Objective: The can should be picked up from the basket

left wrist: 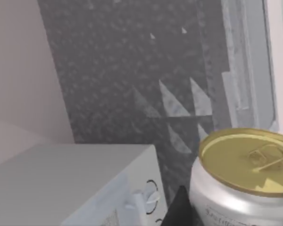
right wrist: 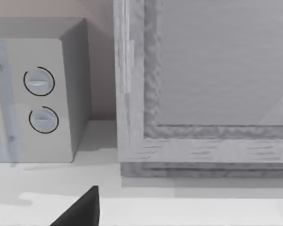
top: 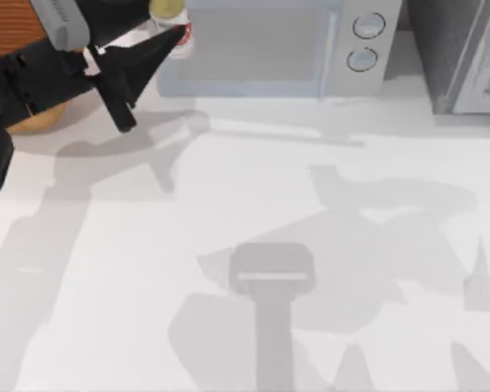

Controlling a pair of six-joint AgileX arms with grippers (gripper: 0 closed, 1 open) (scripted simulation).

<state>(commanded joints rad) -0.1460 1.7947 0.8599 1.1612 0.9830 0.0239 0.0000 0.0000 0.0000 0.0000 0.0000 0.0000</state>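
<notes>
Most of the job looks done, judging from how things lie. In the top view the left gripper [top: 159, 51] reaches from the far left corner of the table toward the microwave [top: 269, 45], and the can [top: 173, 23] sits at its fingertips, its dull gold top and a bit of red label showing just at the microwave's left end. The basket [top: 20, 33] lies behind and under the arm at the far left edge, its orange-brown weave partly covered by the arm, and the can appears to be clear of it, off to its right. In the left wrist view the can [left wrist: 243, 181] is close up, gold lid with pull tab uppermost, upright or nearly so, with one dark finger [left wrist: 179, 209] against its side; the fingers seem closed around the can, though the second finger is hidden, so the firmness of the hold is a judgement. How high the can hangs above the table I cannot tell. What may be left is to move it away from the basket and set it down. The right arm is parked: a dark fingertip [right wrist: 80, 212] of the right gripper shows in the right wrist view, facing the microwave's two dials [right wrist: 40, 101] and a grey cabinet [right wrist: 203, 89].
</notes>
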